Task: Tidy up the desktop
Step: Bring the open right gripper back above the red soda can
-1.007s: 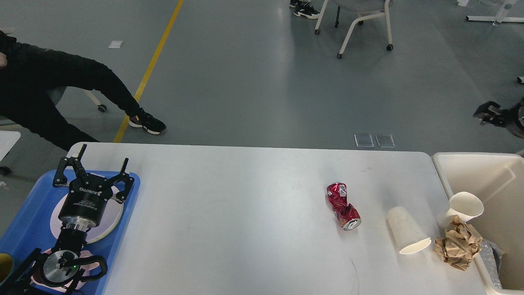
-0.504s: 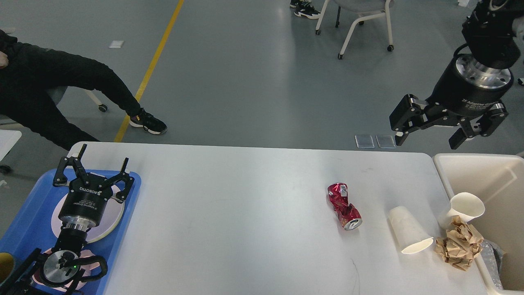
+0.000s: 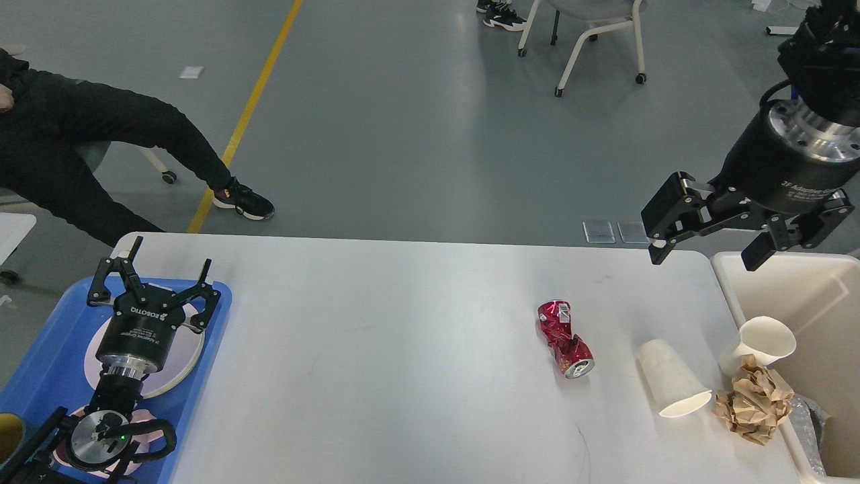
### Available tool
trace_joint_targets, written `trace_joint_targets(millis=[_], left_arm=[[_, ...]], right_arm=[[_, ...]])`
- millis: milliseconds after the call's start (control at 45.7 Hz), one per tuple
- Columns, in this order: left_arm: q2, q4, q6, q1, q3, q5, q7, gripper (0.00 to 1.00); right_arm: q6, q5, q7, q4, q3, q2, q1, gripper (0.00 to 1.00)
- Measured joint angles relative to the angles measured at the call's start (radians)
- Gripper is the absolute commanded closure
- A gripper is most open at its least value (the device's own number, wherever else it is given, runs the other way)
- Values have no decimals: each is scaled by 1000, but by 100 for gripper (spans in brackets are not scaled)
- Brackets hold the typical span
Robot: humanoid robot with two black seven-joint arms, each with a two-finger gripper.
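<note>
With litter lying on the desktop (image 3: pixel 403 363) near the bin (image 3: pixel 833 296), the right gripper (image 3: pixel 705 249) hangs spread beyond the can (image 3: pixel 564 339), probably for grasping; the left gripper (image 3: pixel 151 279) rests spread, empty.

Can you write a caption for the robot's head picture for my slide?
Open right gripper hovers above the desktop near a crushed red can, fallen paper cup and crumpled brown paper.
</note>
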Motion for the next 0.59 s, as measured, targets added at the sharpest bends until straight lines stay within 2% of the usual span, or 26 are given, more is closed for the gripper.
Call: trace_joint_targets(millis=[219,350,460,591], left_arm=[[0,0,0,0,0,0,0,4],[0,0,0,0,0,0,0,4],[0,0,0,0,0,0,0,4],[0,0,0,0,0,0,0,4]], right_arm=[[-35,1,9,-3,3,-14,-29,0],[-150,1,10,-13,14,-15,-109,0],[-298,-3,12,-28,46,-15,-221,0],[-383,-18,12,-89,140,-13,-370,3]])
